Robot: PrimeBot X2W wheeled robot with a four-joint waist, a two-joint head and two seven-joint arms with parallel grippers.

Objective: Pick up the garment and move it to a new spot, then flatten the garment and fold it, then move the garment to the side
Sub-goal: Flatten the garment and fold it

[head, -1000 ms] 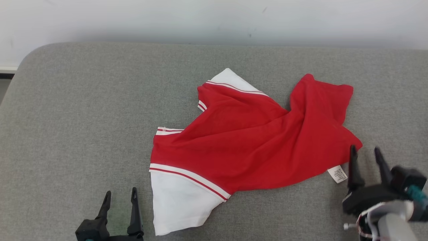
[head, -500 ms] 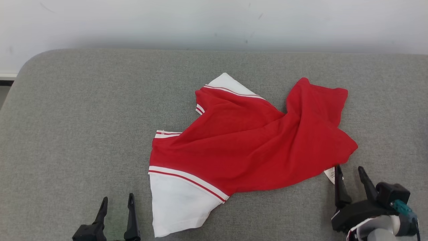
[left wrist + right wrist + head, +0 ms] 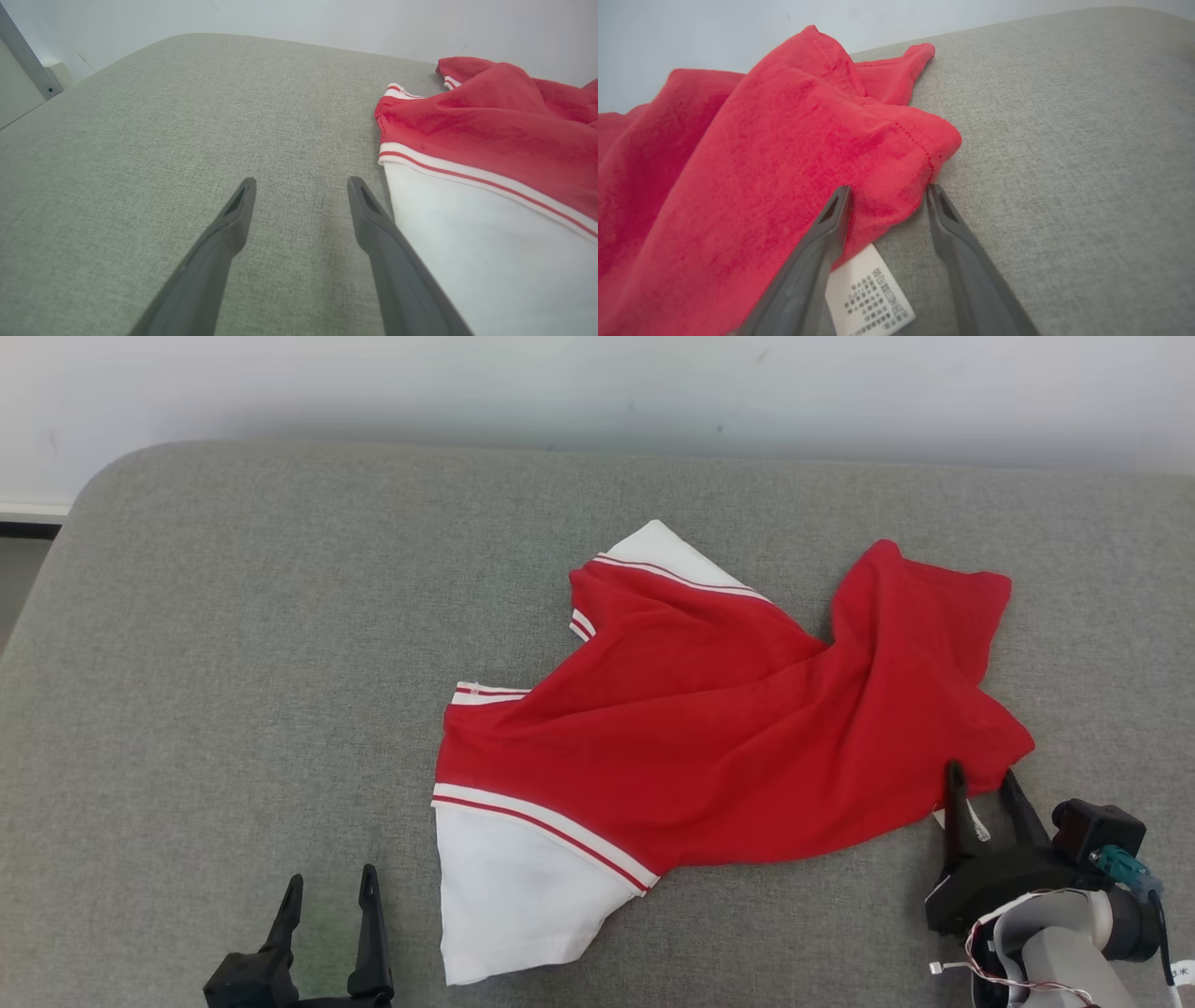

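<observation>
The garment (image 3: 728, 728) lies crumpled on the grey padded table (image 3: 233, 616), its near-right red corner between the parted fingers of the right gripper (image 3: 980, 775), while the left gripper (image 3: 333, 877) stands spread by the front edge.

The left claw (image 3: 333, 875) sits at the lower left of the head view. Its two dark fingers (image 3: 224, 242) point forward, nearly parallel, with the jaws spread wide. The right claw (image 3: 980, 773) sits at the lower right and reaches further forward than the left. The right claw's fingers (image 3: 808, 261) lean slightly leftward, jaws apart, with a clear gap between the tips. Behind them, the black claw body (image 3: 990, 887) joins a pale grey wrist (image 3: 1064, 943), which carries exposed red and white wiring (image 3: 976, 959).
</observation>
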